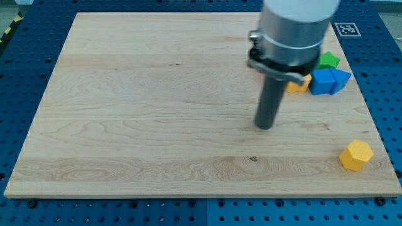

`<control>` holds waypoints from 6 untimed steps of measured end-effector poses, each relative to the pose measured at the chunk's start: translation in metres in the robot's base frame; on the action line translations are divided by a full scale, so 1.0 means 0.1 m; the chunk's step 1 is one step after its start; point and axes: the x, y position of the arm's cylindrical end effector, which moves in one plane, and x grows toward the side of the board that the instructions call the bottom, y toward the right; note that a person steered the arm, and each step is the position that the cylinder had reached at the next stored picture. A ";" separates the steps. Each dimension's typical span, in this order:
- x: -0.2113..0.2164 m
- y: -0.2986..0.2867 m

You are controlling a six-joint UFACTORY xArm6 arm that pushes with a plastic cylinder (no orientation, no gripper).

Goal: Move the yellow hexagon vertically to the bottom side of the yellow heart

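Note:
The yellow hexagon sits near the board's bottom right corner. A yellow block, probably the heart, is mostly hidden behind the arm near the right edge, just left of the blue blocks. My tip rests on the board at mid right, well to the left of and above the hexagon, and below and left of the hidden yellow block. It touches no block.
Two blue blocks stand side by side at the right edge, with a green block just above them. The wooden board lies on a blue perforated table. The arm's grey body covers the upper right.

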 end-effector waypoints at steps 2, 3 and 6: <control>0.01 1.39; 0.47 1.74; 0.82 1.32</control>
